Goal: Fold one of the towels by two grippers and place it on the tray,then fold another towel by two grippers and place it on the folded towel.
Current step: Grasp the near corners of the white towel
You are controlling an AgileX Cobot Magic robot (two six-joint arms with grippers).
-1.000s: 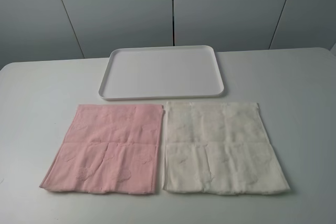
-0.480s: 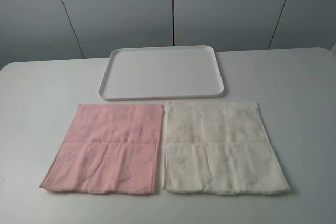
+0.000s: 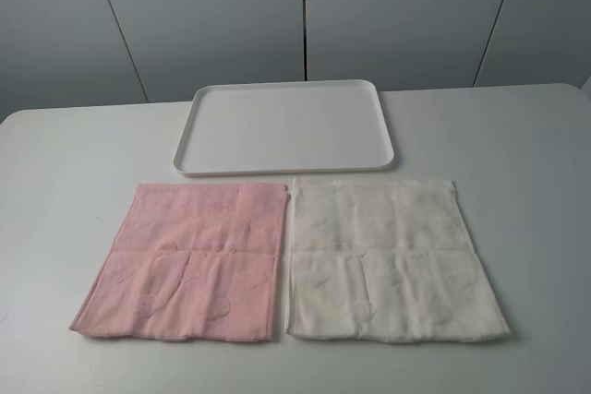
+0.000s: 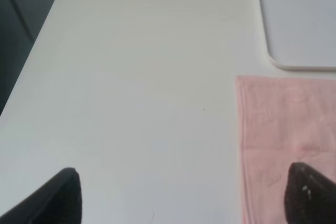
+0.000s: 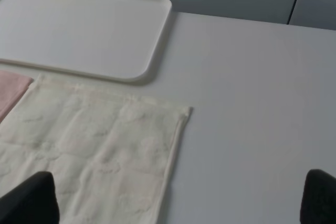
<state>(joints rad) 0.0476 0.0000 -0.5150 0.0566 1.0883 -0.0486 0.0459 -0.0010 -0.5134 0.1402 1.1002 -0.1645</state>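
- Pale white tabletop (image 3: pixel 74 154) runs under everything, with grey wall panels (image 3: pixel 212 16) behind its far edge.
- Out on it, the cream towel (image 3: pixel 388 260) lies flat and unfolded, on the right in the high view, with a faint crease across its middle.
- Just beside it on the left lies the pink towel (image 3: pixel 189 260), also flat and unfolded; only a thin strip of table shows between their long edges.
- Beyond both towels sits the tray (image 3: pixel 277 171), its near rim just beside their far edges.
- My left claw (image 4: pixel 182 182) is spread wide; one finger is over the pink towel's outer part, the other over plain table.
- My right claw (image 5: pixel 178 182) is spread wide too; one finger is over the cream towel, the other over the table past the towel's outer edge.
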